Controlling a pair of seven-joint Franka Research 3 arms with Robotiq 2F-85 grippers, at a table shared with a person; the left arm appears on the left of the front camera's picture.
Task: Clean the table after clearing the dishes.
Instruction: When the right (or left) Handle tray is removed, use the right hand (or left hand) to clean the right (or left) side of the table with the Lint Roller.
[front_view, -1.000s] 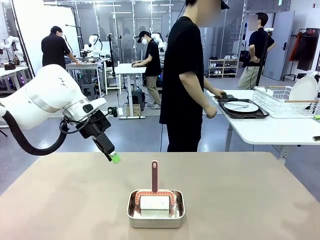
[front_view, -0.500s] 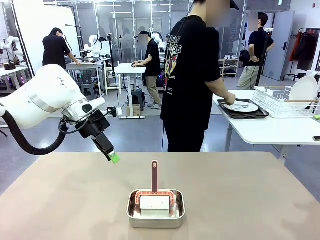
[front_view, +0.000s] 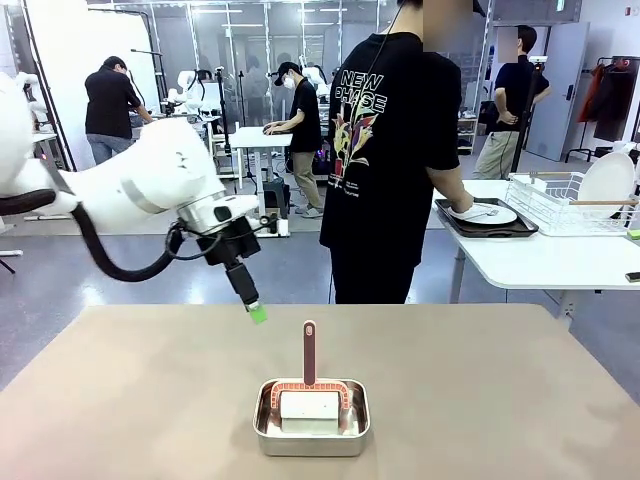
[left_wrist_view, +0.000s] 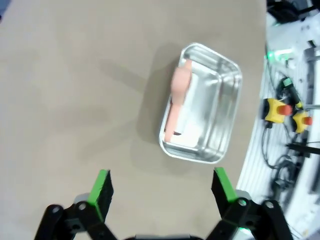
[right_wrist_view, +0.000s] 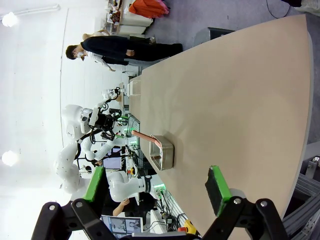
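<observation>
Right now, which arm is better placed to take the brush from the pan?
Left, probably. The left gripper hangs open over the table, close to the pan and the brush standing in it. The right gripper, also open, sees the pan from farther off.

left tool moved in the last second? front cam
Yes. The left tool has shifted to picture right, closer to the brush handle standing up from the steel pan, which has stayed put.
</observation>
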